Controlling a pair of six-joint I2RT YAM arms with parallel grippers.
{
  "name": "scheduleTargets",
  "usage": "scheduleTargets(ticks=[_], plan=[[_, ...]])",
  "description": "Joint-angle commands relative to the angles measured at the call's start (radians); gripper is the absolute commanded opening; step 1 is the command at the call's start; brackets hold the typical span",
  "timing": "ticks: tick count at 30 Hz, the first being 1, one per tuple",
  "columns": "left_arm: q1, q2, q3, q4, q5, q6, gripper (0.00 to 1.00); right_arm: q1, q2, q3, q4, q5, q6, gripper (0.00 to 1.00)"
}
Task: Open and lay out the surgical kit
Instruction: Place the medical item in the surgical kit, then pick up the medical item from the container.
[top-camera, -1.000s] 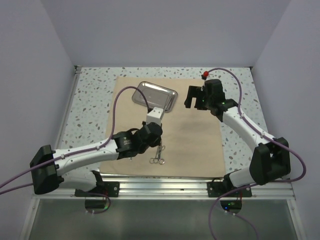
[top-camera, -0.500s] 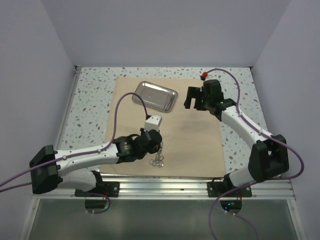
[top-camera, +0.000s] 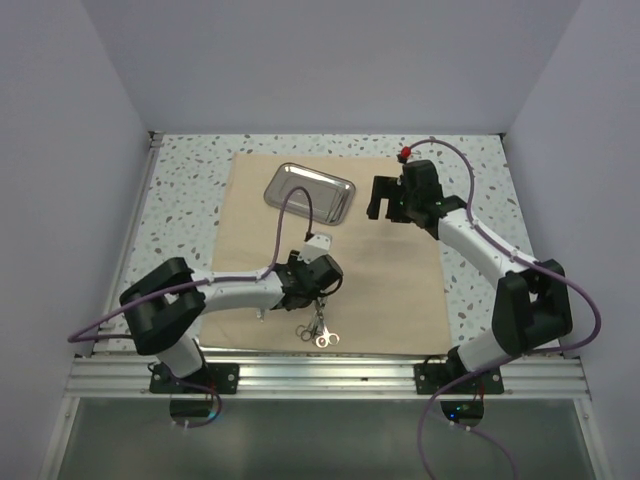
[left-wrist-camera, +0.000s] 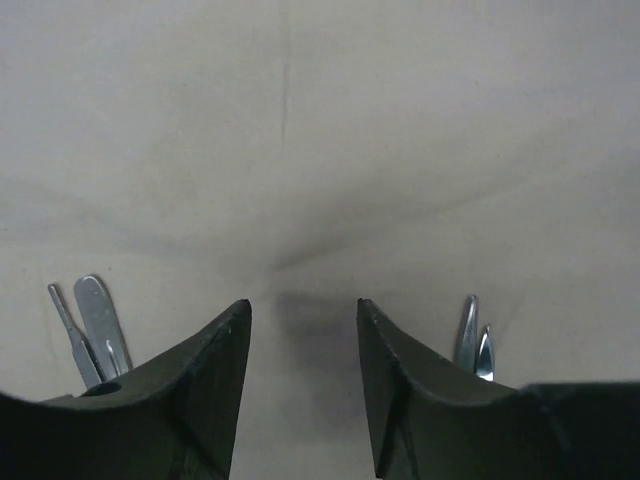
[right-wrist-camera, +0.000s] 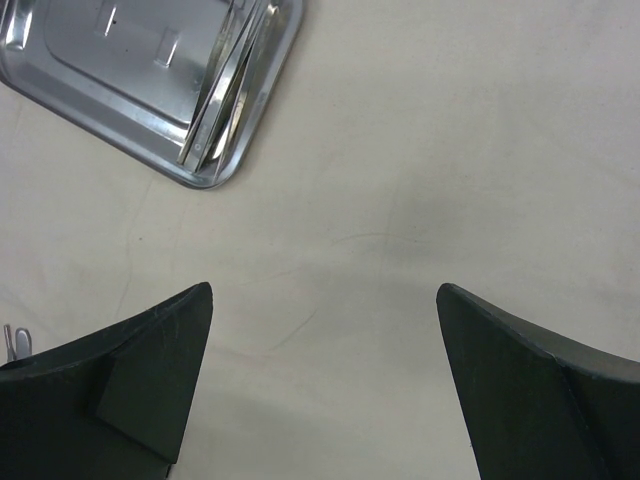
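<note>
Left claw (left-wrist-camera: 302, 308) points down, parted, over the cloth wrap (left-wrist-camera: 320, 150).

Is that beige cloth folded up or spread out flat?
Spread out flat. The cloth lies open across the table, with the steel tray and the scissor-like instruments resting on top of it.

Top view looks down from behind — wrist views sit close over the shared cloth wrap (top-camera: 390, 270).

Speckled white bench (top-camera: 180, 200), grey-brown flecks. Pale lilac walls (top-camera: 330, 60) on three sides. Aluminium rail (top-camera: 330, 372) along near edge. Small red item (top-camera: 408, 152) far right, too small to identify.
</note>
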Motion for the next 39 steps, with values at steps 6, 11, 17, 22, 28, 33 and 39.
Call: scheduleTargets(ticks=[6,11,17,22,28,33,39], plan=[[0.06,-0.232,0.039,-0.034,-0.184,0.023,0.64,-0.005,0.019,0.031,0.089,-0.067,0.012,0.98],[0.063,-0.398,-0.021,-0.116,-0.147,0.004,0.65,0.012,0.09,0.106,0.086,-0.135,0.056,0.98],[0.065,-0.492,-0.145,-0.108,-0.166,-0.004,0.64,0.114,0.252,0.286,0.052,-0.103,0.092,0.89],[0.065,-0.532,-0.202,-0.062,-0.152,0.001,0.65,0.17,0.415,0.498,-0.02,-0.021,0.116,0.84],[0.068,-0.598,-0.245,-0.028,-0.163,-0.026,0.64,0.202,0.588,0.669,-0.101,0.058,0.141,0.75],[0.069,-0.655,-0.265,-0.025,-0.172,-0.033,0.65,0.22,0.656,0.732,-0.167,0.166,0.164,0.74],[0.069,-0.681,-0.28,-0.022,-0.164,-0.031,0.65,0.222,0.726,0.765,-0.154,0.146,0.182,0.7]])
